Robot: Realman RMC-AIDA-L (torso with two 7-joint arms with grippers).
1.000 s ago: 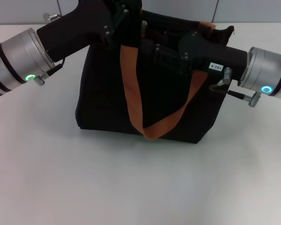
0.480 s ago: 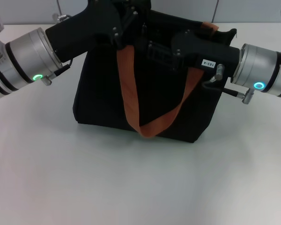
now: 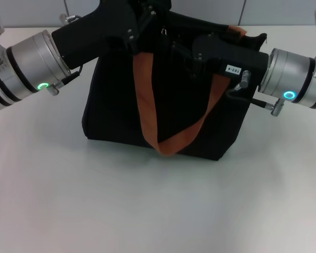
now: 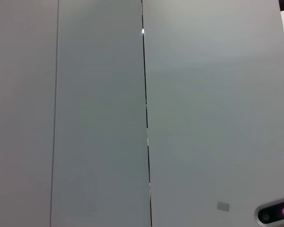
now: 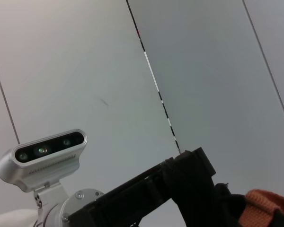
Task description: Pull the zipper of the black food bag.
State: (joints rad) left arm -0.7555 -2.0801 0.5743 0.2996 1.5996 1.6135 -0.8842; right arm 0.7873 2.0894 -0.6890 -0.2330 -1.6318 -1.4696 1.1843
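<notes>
Reaching in from both sides, I have my two arms meeting over the top of the black food bag (image 3: pixel 163 100), which stands upright on the white surface (image 3: pixel 147 211) with one orange-brown strap (image 3: pixel 147 100) drooping down its front face and the other just peeking out at the far right corner. My left claw (image 3: pixel 147 18) is pressed against the bag's upper left edge, seemingly bracing it, its fingers clenched in the black fabric. My right claw (image 3: pixel 187 52) sits at the top opening near the middle, and I cannot tell its finger state. A small silvery glint on the top edge, between my two claws, looks like the zipper (image 3: pixel 163 32). Compared with a second ago, my right arm has drawn inward across the bag top and the bag has been nudged slightly; in the last half second the right claw has crept a little farther toward the middle while the left has barely moved. I judge this to mean the pull is just under way or about to start. My left wrist view shows blank wall panels and part of the right arm's wrist camera; my right wrist view shows the left arm's wrist camera (image 5: pixel 42 156) and a sliver of strap.
</notes>
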